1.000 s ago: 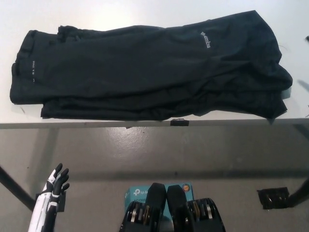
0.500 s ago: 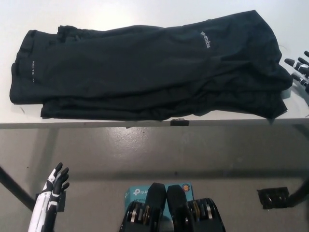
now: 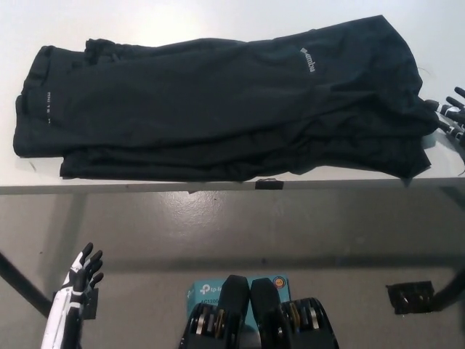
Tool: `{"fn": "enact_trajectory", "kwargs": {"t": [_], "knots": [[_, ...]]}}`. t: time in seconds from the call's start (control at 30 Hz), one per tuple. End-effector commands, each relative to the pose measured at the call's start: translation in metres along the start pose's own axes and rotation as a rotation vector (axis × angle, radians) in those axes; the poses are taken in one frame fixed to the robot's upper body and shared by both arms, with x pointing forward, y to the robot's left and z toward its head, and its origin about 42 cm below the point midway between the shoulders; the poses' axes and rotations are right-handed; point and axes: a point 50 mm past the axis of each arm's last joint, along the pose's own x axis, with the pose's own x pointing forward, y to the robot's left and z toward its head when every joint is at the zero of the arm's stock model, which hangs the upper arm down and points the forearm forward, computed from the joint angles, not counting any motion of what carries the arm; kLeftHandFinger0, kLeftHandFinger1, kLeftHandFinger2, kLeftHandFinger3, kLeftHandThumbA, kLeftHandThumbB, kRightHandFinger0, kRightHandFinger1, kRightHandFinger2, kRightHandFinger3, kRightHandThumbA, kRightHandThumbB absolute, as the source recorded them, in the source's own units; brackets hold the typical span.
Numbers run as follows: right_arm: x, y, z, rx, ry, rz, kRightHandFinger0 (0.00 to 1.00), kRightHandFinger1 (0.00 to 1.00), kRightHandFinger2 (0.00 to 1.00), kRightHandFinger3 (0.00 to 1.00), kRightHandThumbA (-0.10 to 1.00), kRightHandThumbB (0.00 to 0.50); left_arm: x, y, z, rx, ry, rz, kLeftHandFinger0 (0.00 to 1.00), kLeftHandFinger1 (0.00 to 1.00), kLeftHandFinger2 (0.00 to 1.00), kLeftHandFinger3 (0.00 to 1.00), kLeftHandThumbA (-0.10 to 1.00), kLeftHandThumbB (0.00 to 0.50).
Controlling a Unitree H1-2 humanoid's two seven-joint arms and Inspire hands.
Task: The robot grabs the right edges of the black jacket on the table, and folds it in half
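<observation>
Spread across the white table (image 3: 218, 18), black jacket (image 3: 218, 102) lying flat with folds hard to read, right hand (image 3: 452, 115) cut off at 3 o'clock, fingers apart at the jacket's right edge, left hand (image 3: 81, 273) low at 7 o'clock, fingers spread, empty, near a teal box (image 3: 207, 291) partly hidden.

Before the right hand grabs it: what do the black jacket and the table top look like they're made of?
Black jacket: thin, soft woven synthetic by the look, matte with a faint sheen; it lies in limp folds, with a small white printed logo.
Table: smooth, hard white top, likely laminate; even, lightly reflective surface.
</observation>
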Motion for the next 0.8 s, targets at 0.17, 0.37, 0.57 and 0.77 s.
{"fn": "enact_trajectory", "kwargs": {"t": [0.17,0.37,0.57,0.77], "knots": [[0.006,0.021,0.019,0.292,-0.039,0.204,1.0,1.0,1.0,1.0,1.0,0.38,0.005,0.004,0.011,-0.001,-0.066,0.012,1.0,1.0,1.0,1.0,1.0,0.007],[0.008,0.035,0.015,0.444,-0.009,0.326,1.0,1.0,1.0,1.0,1.0,0.409,0.007,0.004,0.012,0.0,-0.08,0.016,1.0,1.0,1.0,1.0,0.96,0.002],[0.009,0.044,0.01,0.447,0.007,0.37,1.0,1.0,1.0,1.0,1.0,0.409,0.009,0.004,0.012,0.001,-0.088,0.014,1.0,1.0,1.0,1.0,0.94,0.011],[0.012,0.057,0.006,0.412,0.03,0.402,1.0,1.0,1.0,1.0,1.0,0.398,0.01,0.004,0.013,-0.013,-0.094,0.016,1.0,1.0,1.0,1.0,0.94,0.016]]}}
